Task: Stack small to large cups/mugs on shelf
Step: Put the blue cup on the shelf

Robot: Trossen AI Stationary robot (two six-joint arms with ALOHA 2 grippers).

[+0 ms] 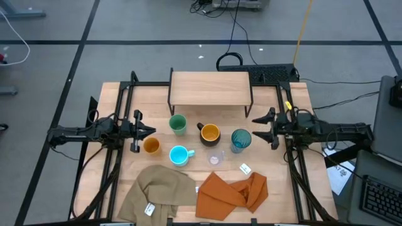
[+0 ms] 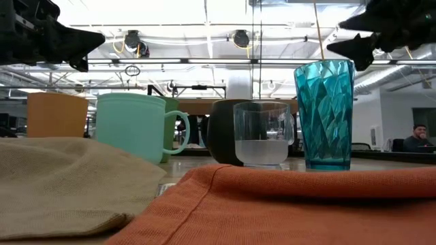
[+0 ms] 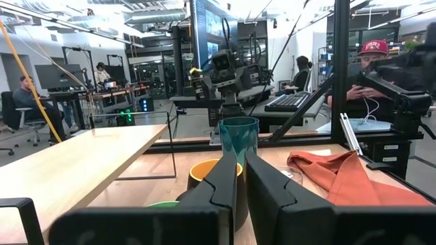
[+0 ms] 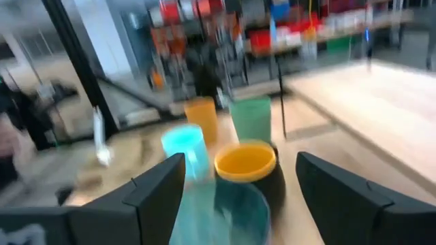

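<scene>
Six cups stand on the table in front of the shelf [image 1: 210,88], which rests on thin black legs. They are a green cup [image 1: 178,123], a black mug with a yellow inside [image 1: 209,133], a teal tumbler [image 1: 240,139], an orange cup [image 1: 151,145], a light blue mug [image 1: 179,154] and a clear cup [image 1: 216,158]. My right gripper [image 1: 257,127] [image 4: 238,184] is open at the table's right, raised just beside and above the tumbler [image 4: 228,207], touching nothing. My left gripper [image 1: 151,130] [image 3: 242,184] is shut and empty at the left, near the orange cup.
A tan cloth [image 1: 160,191] and an orange cloth [image 1: 232,191] lie crumpled at the table's near edge. A small white tag [image 1: 245,168] lies near the tumbler. Black frame rails [image 1: 295,169] run along both table sides. The shelf top is bare.
</scene>
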